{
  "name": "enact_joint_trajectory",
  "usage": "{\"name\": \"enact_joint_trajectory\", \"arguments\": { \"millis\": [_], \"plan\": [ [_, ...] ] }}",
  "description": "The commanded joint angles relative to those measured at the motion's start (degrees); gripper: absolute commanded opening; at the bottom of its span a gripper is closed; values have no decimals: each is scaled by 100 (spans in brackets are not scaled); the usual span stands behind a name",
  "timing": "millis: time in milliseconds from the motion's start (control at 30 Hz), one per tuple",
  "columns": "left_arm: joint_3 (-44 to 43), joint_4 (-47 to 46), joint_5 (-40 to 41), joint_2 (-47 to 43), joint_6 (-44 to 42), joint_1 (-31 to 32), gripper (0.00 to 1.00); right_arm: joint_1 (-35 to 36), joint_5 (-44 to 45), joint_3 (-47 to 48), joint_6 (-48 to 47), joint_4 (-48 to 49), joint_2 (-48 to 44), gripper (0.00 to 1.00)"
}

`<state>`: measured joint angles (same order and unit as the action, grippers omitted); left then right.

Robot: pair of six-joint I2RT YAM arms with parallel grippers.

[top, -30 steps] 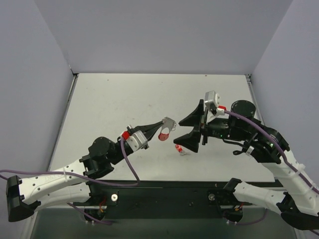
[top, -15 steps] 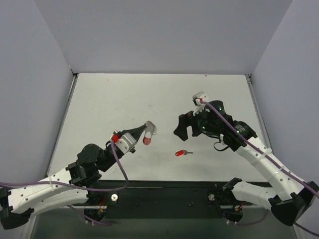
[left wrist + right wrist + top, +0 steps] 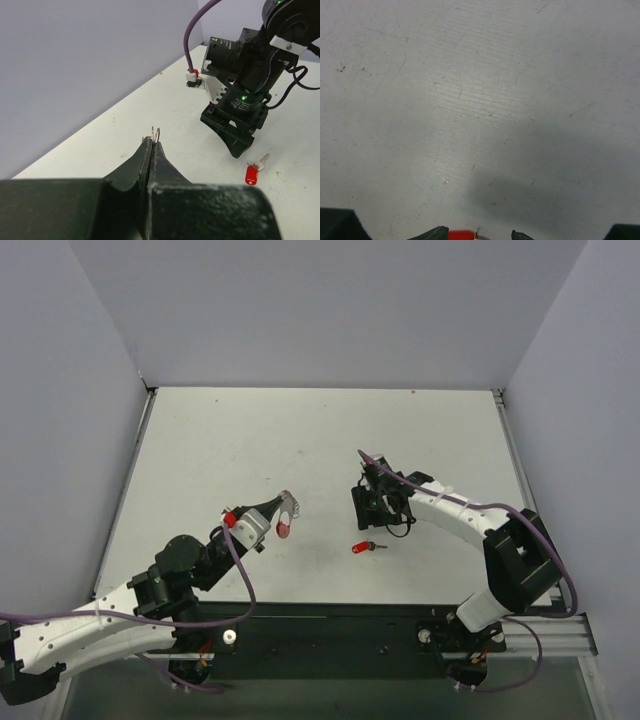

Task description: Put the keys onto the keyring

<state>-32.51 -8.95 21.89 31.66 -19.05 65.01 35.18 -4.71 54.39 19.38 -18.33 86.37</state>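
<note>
Red-headed key point(image 3: 367, 547) lies just under my released right end effector point(image 3: 372, 510), so I'd drop straight and pinch; left end effector point(image 3: 152, 145) clamps keyring point(image 3: 286, 525).

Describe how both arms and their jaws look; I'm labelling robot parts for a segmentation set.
The left arm and right arm both have white link shells joined by black, rounded joint housings. A purple cable runs along each arm to a red plug at the wrist. The jaws are matte black, tapering wedges. Small green lights glow on the right wrist.
</note>
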Motion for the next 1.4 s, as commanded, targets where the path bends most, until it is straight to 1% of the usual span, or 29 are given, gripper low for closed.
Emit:
{"name": "enact_joint_trajectory", "arguments": {
  "millis": [0,33,100,133,233,400,600,633,700,767,867,900,1067,1367],
  "plan": [
    [8,-247,79,42,164,-33,0,-37,295,-25,330,101,240,50],
    [17,-256,61,59,173,-41,0,-37,278,-42,330,110,292,47],
    [17,-265,61,95,173,-41,0,-37,225,-69,365,110,319,44],
    [26,-283,70,103,165,-33,0,-37,199,-104,374,110,345,40],
    [17,-327,70,130,138,-41,0,-37,102,-192,418,110,390,36],
    [-9,-362,105,183,112,-50,0,-37,-117,-350,488,136,390,32],
    [-18,-388,87,279,129,-41,0,-37,-293,-561,541,233,293,29],
    [-18,-397,87,279,138,-50,0,-29,-311,-587,567,250,293,26],
    [-27,-406,87,306,138,-50,0,-29,-355,-631,576,303,302,24],
    [-36,-406,87,306,138,-50,0,-37,-390,-658,576,330,363,19],
    [-36,-406,96,306,130,-50,0,-20,-425,-684,602,391,416,9],
    [-36,-397,105,297,138,-50,0,-29,-452,-676,602,400,416,0],
    [-18,-371,140,262,138,-50,0,-2,-478,-649,541,383,214,0],
    [-18,-335,175,297,103,-50,0,-2,-618,-351,59,189,-638,0]
  ]
}}
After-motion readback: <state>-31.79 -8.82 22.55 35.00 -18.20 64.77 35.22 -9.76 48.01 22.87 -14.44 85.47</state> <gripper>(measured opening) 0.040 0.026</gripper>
